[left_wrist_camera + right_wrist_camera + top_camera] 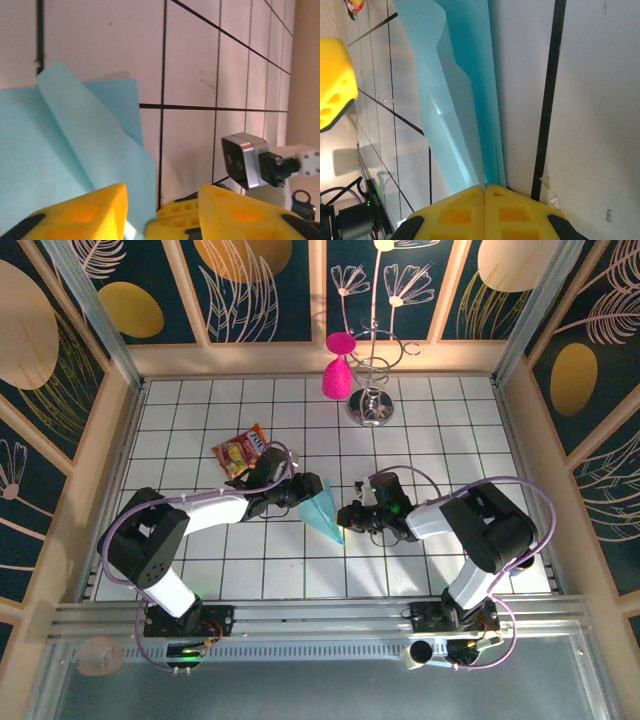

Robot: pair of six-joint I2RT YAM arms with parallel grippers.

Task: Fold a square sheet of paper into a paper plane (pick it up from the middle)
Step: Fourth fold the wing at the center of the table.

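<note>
**Blue paper dart pinched at its tip, mid-table**

Nothing here can be read. The only print is on the crinkled red-and-yellow foil snack packet (243, 452), and its lettering is too small to make out.

The light-blue paper plane (322, 505) sits at the middle of the white tiled table (200, 405), which is ruled with a black grid. It is thin matte paper folded into a narrow triangle, with its point toward six o'clock. From the right wrist, the paper plane (455, 90) shows overlapping layers with sharp creases, and the paler underside catches the light.

The right gripper (347, 519) reaches in from four o'clock. Its ribbed yellow pads are pressed flat together, and the paper's narrow end disappears between them (485, 192). How far the paper goes in is hidden.

The left gripper (300, 492) comes in from ten o'clock. Its yellow jaws (162, 192) are partly apart, with a clear gap between them. The blue sheet (75, 150) runs down beside one pad, and its lower edge is cut off there.

The packet lies at ten o'clock from the paper, well apart from it. At twelve o'clock stands a chrome wire stand (368, 408) with a glossy bright-pink hourglass-shaped piece (337, 378) on it, but I can't tell what that piece is
</note>
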